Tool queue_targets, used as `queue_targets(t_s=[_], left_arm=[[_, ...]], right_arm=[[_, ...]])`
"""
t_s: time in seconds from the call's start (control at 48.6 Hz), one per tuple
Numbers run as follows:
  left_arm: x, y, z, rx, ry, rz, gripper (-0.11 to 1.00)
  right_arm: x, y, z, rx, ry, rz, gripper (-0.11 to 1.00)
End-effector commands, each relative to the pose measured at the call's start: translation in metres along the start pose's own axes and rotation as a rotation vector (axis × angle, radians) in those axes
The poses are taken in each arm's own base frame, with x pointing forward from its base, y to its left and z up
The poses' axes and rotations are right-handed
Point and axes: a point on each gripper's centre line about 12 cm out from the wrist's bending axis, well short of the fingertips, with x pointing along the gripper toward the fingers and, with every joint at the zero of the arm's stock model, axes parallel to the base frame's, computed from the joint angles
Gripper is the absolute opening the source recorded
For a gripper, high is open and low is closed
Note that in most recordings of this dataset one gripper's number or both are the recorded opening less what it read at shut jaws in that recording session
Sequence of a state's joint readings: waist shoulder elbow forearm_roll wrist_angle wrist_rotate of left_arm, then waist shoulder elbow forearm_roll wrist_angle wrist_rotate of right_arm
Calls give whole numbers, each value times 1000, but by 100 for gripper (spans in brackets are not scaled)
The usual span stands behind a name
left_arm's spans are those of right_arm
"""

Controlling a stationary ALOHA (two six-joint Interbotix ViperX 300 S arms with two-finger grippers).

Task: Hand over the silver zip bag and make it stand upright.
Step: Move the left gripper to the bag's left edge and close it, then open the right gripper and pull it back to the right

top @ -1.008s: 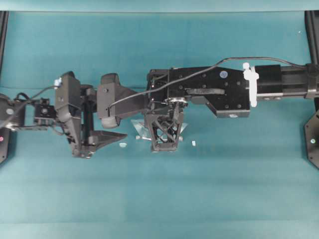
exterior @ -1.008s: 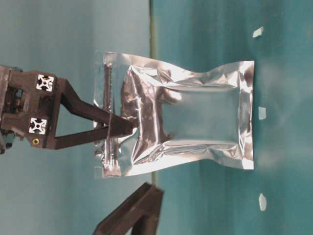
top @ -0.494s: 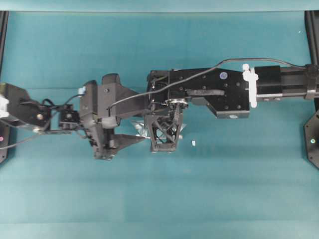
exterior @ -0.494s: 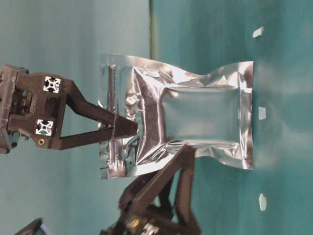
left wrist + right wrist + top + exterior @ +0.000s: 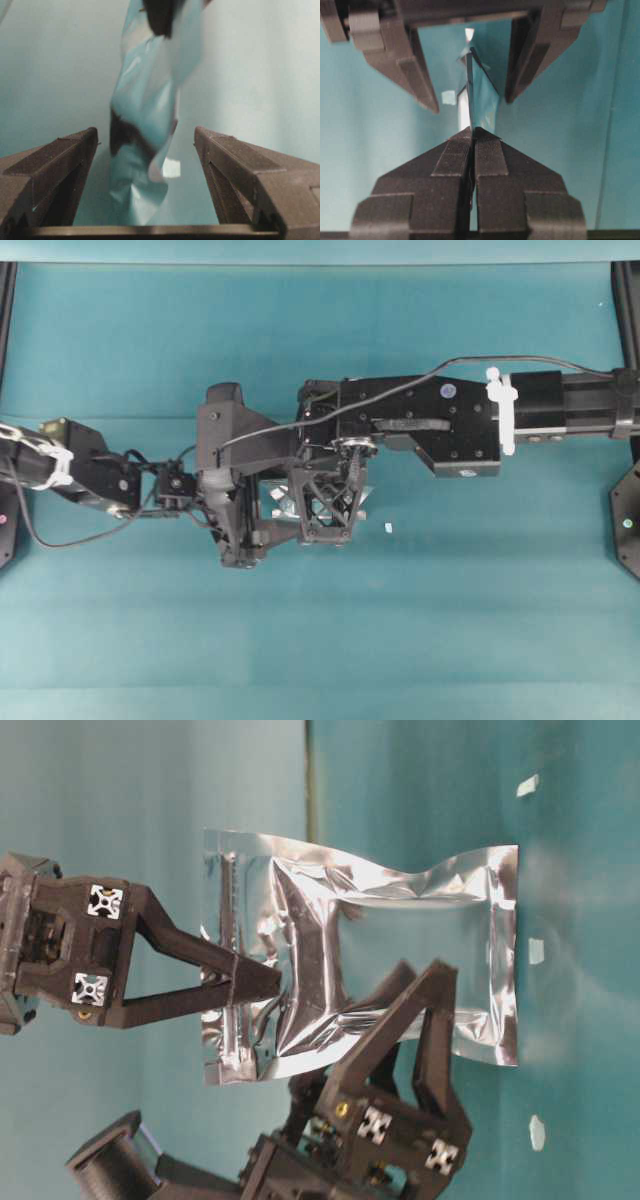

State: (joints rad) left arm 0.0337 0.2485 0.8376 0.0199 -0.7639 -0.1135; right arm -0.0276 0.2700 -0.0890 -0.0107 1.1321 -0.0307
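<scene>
Pincer on the right (image 5: 471, 131) is clenched on the zip end of the silver zip bag (image 5: 400, 960), hanging it between the spread, empty jaws of the left pincer (image 5: 145, 150), presumably ready for the handover.

Black arms (image 5: 420, 425), black cables, white zip ties, ribbed jaws

Left gripper (image 5: 435, 982) advanced, now straddling silver zip bag (image 5: 400, 935).
</scene>
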Motion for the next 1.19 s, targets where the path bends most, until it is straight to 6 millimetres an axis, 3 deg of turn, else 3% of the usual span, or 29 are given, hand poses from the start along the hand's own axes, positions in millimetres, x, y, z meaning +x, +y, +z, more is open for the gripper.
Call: queue_targets(t_s=[0.0,0.247,0.411,0.514,0.74,1.172], left_arm=[[5,-1,5,3,-26,-6,92],[11,-1,4,4,-30,-7,91],[13,-1,4,5,-29,-6,83],[12,-1,3,9,-24,-6,68],[12,-1,-1,56,3,-3,23],[12,0,-4,81,32,-1,23]], right_arm=[[-13,0,3,11,-37,2,4],[-13,0,2,12,-35,2,4],[-13,0,2,12,-34,2,4],[-13,0,3,15,-41,2,4],[-14,0,4,17,-57,1,4],[-13,1,4,26,-55,7,4]])
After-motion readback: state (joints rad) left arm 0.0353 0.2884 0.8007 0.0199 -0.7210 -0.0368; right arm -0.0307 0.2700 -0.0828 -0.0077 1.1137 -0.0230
